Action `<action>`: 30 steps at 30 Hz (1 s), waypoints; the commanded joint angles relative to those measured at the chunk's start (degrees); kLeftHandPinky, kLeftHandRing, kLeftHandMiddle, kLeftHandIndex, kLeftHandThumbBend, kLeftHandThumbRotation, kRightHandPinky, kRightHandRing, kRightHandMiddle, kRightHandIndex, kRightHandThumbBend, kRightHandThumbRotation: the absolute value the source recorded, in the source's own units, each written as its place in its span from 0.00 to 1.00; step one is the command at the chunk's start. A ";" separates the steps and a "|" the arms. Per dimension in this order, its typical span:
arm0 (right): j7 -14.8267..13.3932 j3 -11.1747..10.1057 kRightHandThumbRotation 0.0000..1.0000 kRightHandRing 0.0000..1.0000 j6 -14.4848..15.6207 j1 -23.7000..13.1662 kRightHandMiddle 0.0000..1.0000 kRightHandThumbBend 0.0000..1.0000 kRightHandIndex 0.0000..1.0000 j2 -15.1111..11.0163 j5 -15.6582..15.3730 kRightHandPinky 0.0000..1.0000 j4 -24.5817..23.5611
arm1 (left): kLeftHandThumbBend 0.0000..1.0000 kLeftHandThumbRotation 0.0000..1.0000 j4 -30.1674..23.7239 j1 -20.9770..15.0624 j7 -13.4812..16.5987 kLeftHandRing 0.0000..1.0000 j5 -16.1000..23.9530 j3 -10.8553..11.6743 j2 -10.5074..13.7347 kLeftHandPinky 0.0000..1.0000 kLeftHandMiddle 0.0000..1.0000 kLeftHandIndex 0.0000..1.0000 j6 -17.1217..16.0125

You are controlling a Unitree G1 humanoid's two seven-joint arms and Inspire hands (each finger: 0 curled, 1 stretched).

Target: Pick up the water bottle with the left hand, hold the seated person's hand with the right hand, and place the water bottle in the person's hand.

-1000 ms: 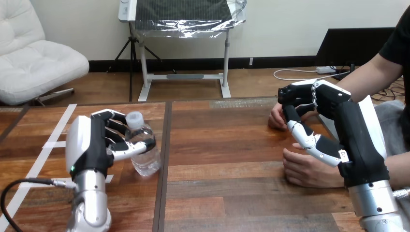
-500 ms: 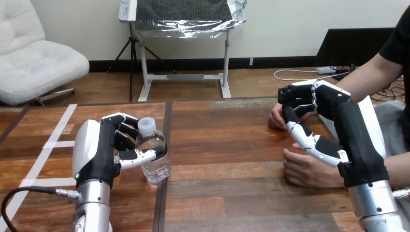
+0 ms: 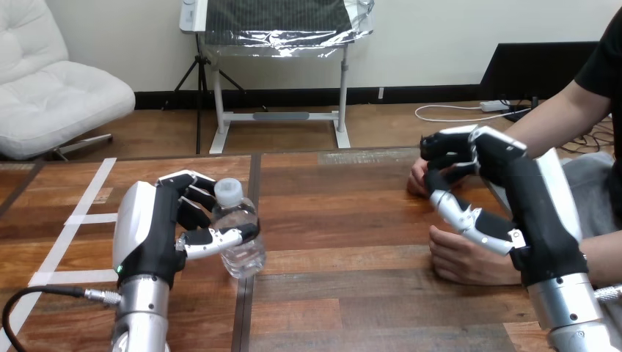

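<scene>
Head view, water bottle (image 3: 246, 257) upright, clasped in left robot hand (image 3: 150, 231), beside table seam

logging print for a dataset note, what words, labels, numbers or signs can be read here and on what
No text can be read in the head view.
Clear plastic water bottle with a white cap, held in the left hand: no label or print can be made out.
White tape strips on the brown wooden table: blank.
White shell on the back of the right hand: no legible mark.
</scene>
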 commanded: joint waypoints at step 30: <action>8.50 -2.41 0.03 0.88 17.87 -3.78 0.92 0.83 0.89 -18.99 -17.32 0.74 -9.31 | 0.63 0.00 -28.98 3.11 -0.71 0.42 -0.30 4.34 -0.87 0.40 0.46 0.49 -12.52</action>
